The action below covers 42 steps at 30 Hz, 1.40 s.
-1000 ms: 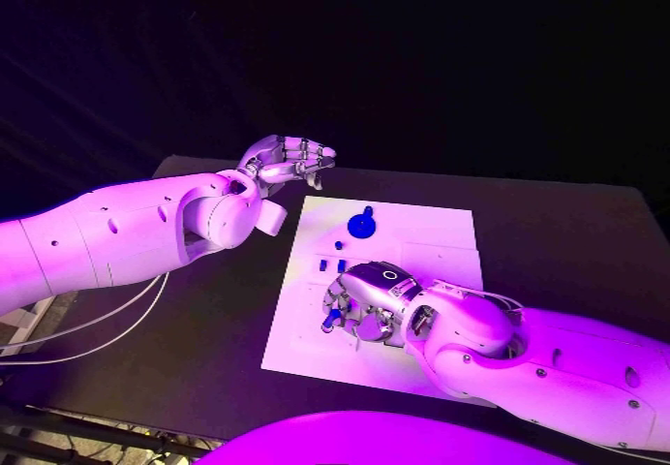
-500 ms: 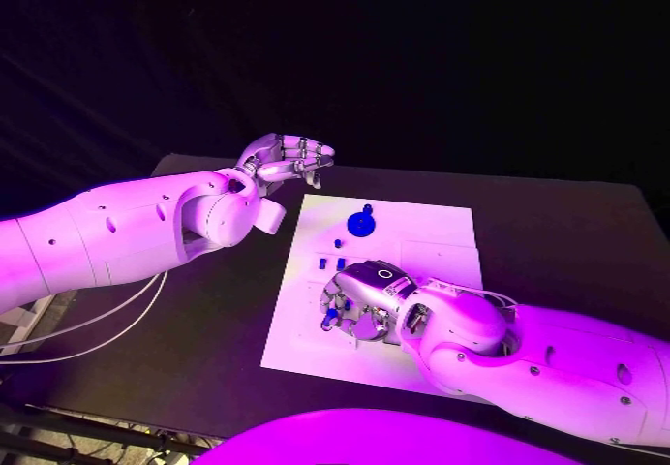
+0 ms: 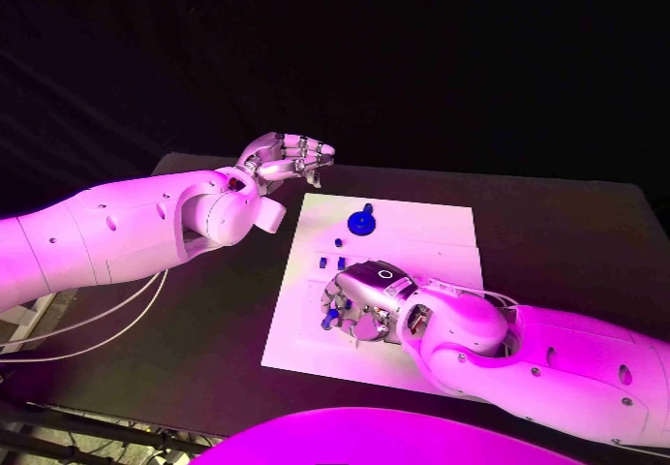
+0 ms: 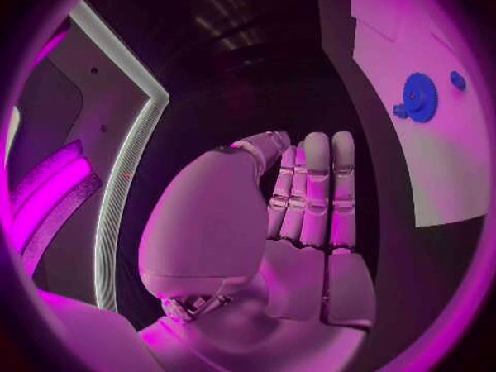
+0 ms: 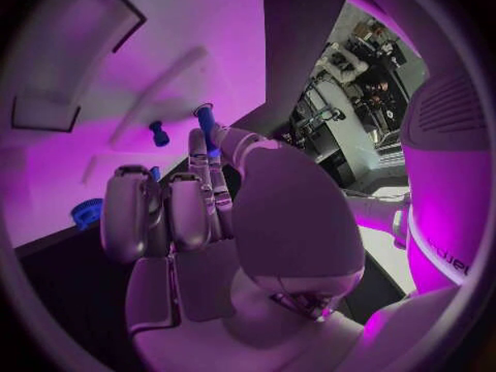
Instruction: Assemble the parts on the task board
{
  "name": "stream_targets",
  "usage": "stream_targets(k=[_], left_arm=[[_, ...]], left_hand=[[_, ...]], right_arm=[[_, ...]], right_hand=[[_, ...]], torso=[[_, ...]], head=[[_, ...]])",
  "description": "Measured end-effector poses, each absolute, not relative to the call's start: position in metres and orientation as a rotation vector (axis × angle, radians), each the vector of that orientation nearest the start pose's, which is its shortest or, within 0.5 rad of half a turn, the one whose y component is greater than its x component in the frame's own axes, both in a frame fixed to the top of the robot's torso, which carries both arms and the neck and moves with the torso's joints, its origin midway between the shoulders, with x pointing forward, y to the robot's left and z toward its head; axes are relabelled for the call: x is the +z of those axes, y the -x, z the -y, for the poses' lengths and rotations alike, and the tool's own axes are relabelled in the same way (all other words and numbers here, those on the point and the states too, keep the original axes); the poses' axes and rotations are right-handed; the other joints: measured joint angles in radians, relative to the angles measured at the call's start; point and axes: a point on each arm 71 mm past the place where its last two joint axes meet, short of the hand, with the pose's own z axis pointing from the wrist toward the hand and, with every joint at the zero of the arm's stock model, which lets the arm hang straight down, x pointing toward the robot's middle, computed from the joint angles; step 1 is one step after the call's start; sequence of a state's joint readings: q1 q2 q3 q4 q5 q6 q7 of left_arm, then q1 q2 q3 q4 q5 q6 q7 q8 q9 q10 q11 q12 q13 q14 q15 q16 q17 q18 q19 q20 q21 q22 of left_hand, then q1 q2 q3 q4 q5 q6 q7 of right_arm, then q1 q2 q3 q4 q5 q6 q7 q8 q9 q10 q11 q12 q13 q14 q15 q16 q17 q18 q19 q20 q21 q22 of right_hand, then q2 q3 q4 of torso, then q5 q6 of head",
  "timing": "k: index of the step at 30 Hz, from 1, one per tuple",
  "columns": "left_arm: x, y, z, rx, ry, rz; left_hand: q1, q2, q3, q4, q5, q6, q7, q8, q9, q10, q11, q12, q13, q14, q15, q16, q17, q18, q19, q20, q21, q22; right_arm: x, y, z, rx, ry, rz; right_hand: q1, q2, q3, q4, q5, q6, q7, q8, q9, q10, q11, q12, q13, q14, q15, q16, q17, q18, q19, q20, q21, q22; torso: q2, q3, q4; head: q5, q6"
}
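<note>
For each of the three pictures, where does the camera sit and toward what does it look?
Head view: on the robot's head, looking down at the task board; both arms show.
Left wrist view: behind the left hand, facing the board's edge and the blue gear.
Right wrist view: behind the right hand, facing the board, a blue part at its fingertips.
Shared: all show the gear.

A flat white rectangular task board (image 3: 419, 228) was found lying in the middle of the black table. A round blue toothed gear part (image 3: 362, 225) was seated flat near the board's far end. Two small blue peg parts (image 3: 331, 262) were observed standing side by side nearer the board's middle. A slim blue pin part (image 5: 206, 127) was seen upright against the fingertips (image 5: 202, 145).
</note>
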<state>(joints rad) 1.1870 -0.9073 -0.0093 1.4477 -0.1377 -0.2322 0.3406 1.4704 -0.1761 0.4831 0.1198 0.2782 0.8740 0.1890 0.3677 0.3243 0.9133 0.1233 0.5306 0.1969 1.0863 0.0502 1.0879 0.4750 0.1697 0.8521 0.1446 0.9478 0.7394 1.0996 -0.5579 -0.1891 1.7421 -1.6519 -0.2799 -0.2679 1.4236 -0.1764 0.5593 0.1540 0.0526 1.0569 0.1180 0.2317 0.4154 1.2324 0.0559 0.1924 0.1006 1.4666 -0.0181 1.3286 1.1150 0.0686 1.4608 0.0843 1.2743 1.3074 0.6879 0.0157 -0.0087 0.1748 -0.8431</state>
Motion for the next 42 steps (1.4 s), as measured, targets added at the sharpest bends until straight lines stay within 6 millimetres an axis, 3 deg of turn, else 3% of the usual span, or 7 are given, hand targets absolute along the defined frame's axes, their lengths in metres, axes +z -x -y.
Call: stream_targets(k=[24,37,42], left_arm=[[-0.1792,-0.5007,-0.2613,-1.438,1.020,-1.464],[-0.1794,-0.5007,-0.2612,-1.438,1.019,-1.467],[-0.1794,-0.5006,-0.2614,-1.437,1.019,-1.468]], left_hand=[[-0.004,0.004,0.000,0.000,0.000,-0.004,0.004,0.003,0.001,-0.007,0.000,0.004,-0.001,-0.007,0.000,0.000,0.000,0.000,0.000,0.000,0.000,0.000],[-0.004,0.004,0.000,0.000,0.000,-0.007,0.000,0.003,0.001,-0.007,0.000,0.004,-0.002,-0.007,0.000,0.000,0.001,0.000,0.000,0.000,0.000,0.000],[-0.004,0.004,0.000,0.000,0.000,-0.007,0.000,0.003,0.001,-0.007,0.000,0.004,-0.002,-0.007,0.000,0.000,0.001,0.000,-0.002,0.002,0.000,0.000]], right_arm=[[-0.2438,-0.3544,0.0140,0.928,0.534,-1.772],[-0.2460,-0.3535,0.0083,0.893,0.570,-1.789],[-0.2464,-0.3531,0.0081,0.893,0.570,-1.787]], right_hand=[[-0.007,0.001,0.007,-0.007,0.005,-0.005,0.002,-0.001,0.001,0.006,-0.002,-0.005,0.002,0.000,0.000,0.000,-0.002,0.000,0.000,0.000,0.000,0.001],[-0.031,-0.014,0.007,-0.007,0.005,-0.005,0.005,0.001,0.030,0.008,0.000,-0.012,0.005,0.000,0.000,0.000,-0.008,0.000,0.000,0.000,-0.008,0.000],[-0.068,-0.036,0.017,-0.016,0.021,-0.034,0.026,-0.018,0.028,-0.019,0.018,-0.041,0.004,0.000,0.005,0.000,-0.012,0.000,0.004,0.004,-0.012,0.000]], torso=[[0.000,-0.0003,0.0000],[0.000,-0.0004,0.0008],[0.000,-0.0003,0.0006]], head=[[0.000,0.004],[-0.002,0.004],[-0.003,0.003]])
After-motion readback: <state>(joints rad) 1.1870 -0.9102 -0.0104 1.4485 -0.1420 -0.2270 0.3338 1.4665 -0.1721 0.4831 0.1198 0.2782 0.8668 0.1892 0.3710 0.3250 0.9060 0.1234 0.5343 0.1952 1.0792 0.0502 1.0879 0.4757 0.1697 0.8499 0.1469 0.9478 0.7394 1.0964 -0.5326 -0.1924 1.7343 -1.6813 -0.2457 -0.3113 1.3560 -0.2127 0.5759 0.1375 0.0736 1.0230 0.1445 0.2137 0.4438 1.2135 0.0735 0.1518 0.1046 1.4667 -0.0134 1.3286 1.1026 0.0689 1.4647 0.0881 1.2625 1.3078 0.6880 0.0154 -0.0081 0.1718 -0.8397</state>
